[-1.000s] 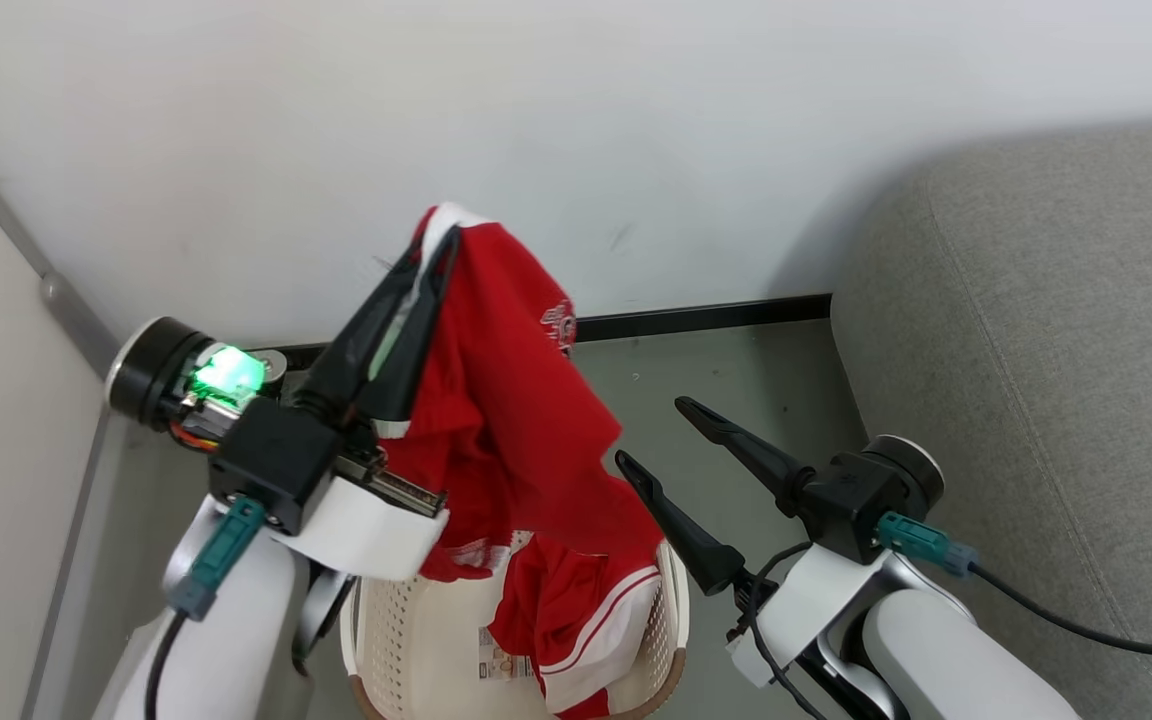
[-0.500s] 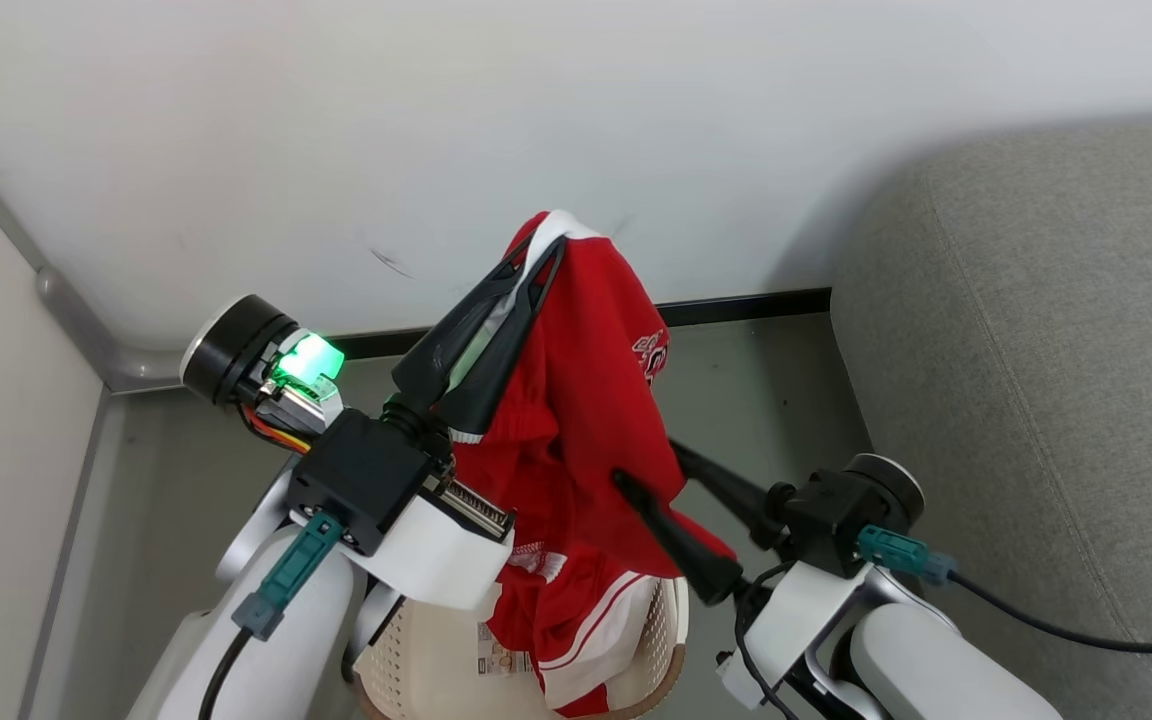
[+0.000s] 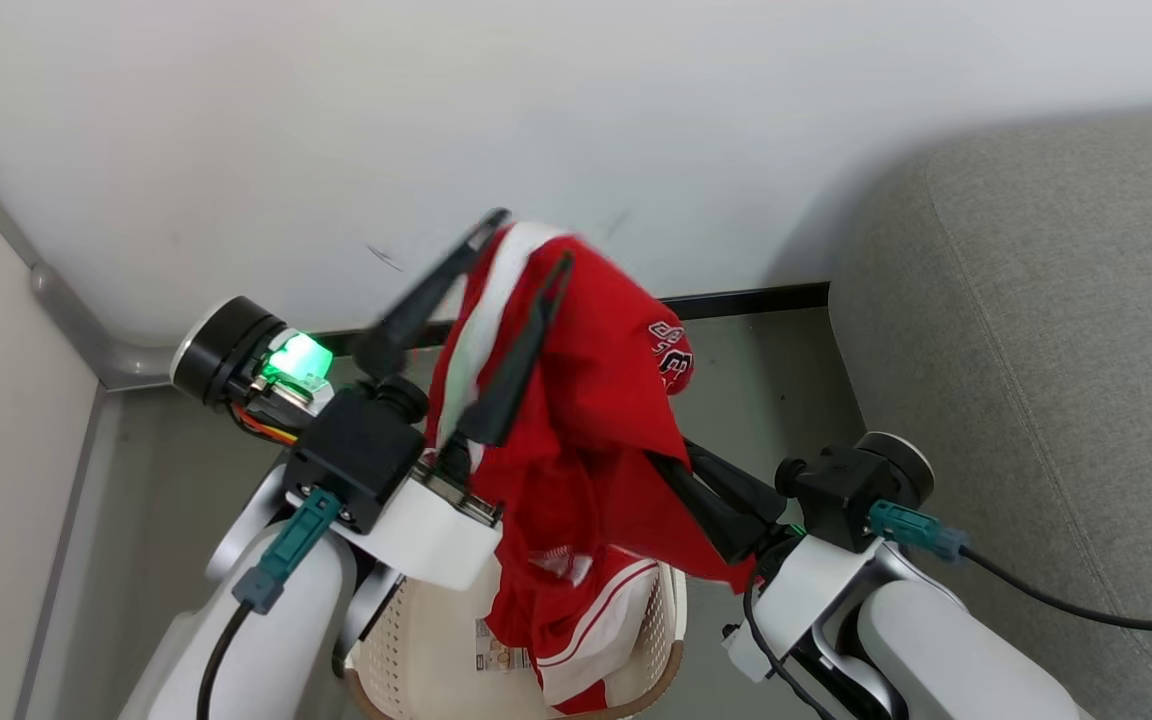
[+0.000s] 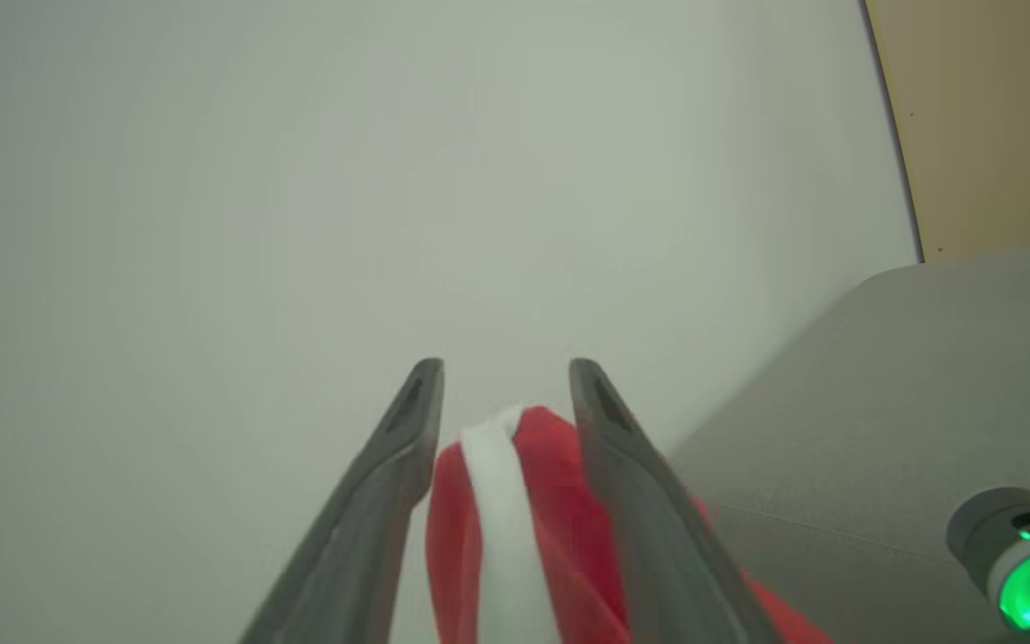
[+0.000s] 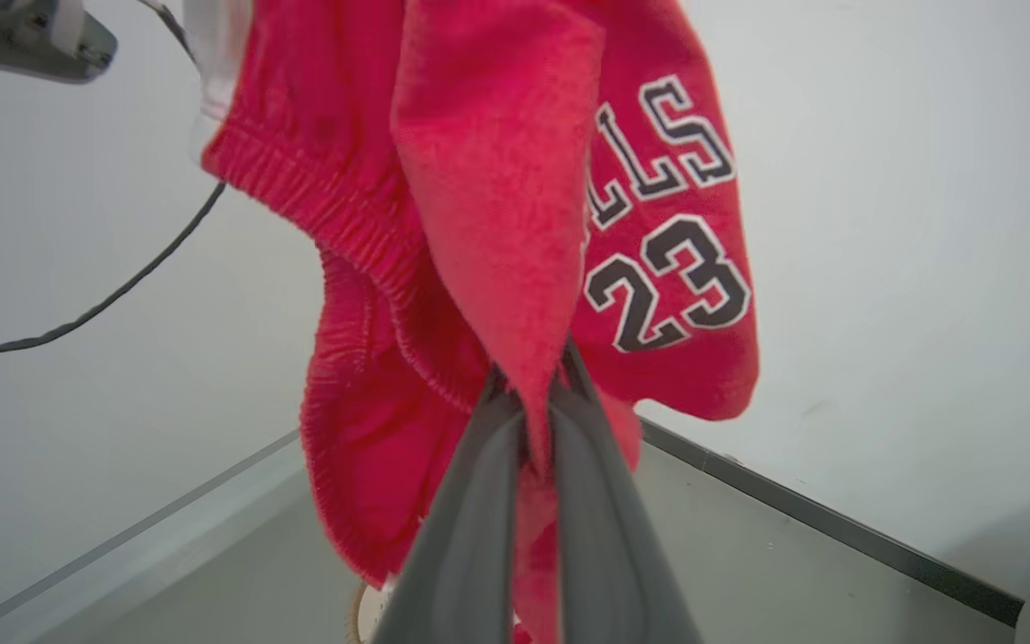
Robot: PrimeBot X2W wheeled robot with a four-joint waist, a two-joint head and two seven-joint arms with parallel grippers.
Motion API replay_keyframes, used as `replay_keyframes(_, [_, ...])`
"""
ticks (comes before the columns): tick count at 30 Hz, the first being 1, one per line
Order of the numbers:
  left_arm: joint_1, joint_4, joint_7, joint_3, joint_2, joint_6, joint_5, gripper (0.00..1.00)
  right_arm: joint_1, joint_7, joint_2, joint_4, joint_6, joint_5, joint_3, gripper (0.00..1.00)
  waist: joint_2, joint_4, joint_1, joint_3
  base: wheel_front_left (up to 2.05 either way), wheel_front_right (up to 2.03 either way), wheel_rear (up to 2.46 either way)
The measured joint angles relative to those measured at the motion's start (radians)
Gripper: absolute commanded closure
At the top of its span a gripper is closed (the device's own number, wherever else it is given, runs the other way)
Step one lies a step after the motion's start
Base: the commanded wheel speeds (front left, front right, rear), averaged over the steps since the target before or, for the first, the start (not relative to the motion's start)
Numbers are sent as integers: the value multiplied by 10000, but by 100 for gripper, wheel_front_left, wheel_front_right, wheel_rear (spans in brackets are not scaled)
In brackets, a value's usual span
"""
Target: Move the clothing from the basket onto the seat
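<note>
Head view: left gripper (image 3: pixel 530 237) has its fingers spread, red clothing (image 3: pixel 586 420) just draped between them, lower end hanging above the basket (image 3: pixel 416 640) (grey seat (image 3: pixel 1036 350) sits off to the right). Left wrist: cloth loose between the parted fingers. Right wrist: right gripper (image 5: pixel 533 394) pinched tight on a fold.
</note>
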Motion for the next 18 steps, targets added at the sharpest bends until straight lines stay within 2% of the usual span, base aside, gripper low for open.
replay_keyframes(18, [29, 56, 364, 73, 63, 59, -96, 0, -29, 0, -27, 38, 0, 90, -88, 100, 0, -17, 0, 106, 0, 0, 0])
